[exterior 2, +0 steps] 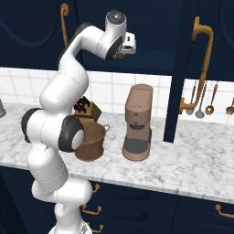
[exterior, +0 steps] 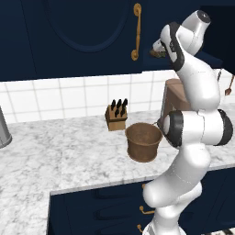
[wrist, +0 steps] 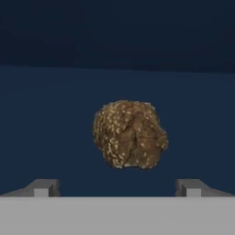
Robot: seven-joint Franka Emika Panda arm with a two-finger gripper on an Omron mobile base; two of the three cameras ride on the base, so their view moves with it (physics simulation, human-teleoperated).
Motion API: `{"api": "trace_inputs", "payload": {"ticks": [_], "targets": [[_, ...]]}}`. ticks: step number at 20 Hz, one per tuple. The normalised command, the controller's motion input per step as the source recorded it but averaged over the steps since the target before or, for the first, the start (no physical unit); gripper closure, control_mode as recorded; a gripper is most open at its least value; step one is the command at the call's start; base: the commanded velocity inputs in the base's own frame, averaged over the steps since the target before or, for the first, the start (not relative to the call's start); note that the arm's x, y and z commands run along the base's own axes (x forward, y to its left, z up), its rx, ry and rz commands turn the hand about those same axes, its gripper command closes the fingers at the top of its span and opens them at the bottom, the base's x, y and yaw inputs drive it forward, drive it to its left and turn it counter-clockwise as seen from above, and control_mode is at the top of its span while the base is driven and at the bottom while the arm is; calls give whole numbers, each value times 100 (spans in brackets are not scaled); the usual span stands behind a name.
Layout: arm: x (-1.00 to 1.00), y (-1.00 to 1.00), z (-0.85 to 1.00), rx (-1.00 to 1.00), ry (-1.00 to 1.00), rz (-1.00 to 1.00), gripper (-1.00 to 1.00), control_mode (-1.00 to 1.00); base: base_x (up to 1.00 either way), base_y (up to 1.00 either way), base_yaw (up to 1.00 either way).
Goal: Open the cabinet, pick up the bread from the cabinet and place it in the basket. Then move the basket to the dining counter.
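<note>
A navy cabinet [exterior 2: 183,68] stands open, its door swung out over the marble worktop [exterior: 55,151]. The round brown basket [exterior: 143,141] waits empty below. Inside the cabinet, the lumpy, seeded golden bread [wrist: 130,134] lies ungrasped ahead of the gripper [wrist: 117,187], whose jaws are spread wide.

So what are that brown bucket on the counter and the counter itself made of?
The basket looks woven or carved from matte brown fibre or wood, judging by its rough, dull, ridged walls, though the rendering leaves that open. The worktop looks like polished marble: white with grey veining and a smooth slab edge.
</note>
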Motion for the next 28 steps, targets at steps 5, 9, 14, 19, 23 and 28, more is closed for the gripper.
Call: {"api": "trace_inputs", "payload": {"ticks": [5,9,14,19,23,28], "targets": [[35,0,-3,0,0,3,-100,-100,0,0,0],[41,0,-14,0,0,0,-100,-100,0,0,0],[57,0,-4,0,0,0,-100,-100,0,0,0],[44,0,-1,0,2,0,-100,-100,0,0,0],[6,4,-25,0,3,0,-100,-100,0,0,0],[0,3,-27,1,0,2,-100,-100,0,0,0]]}}
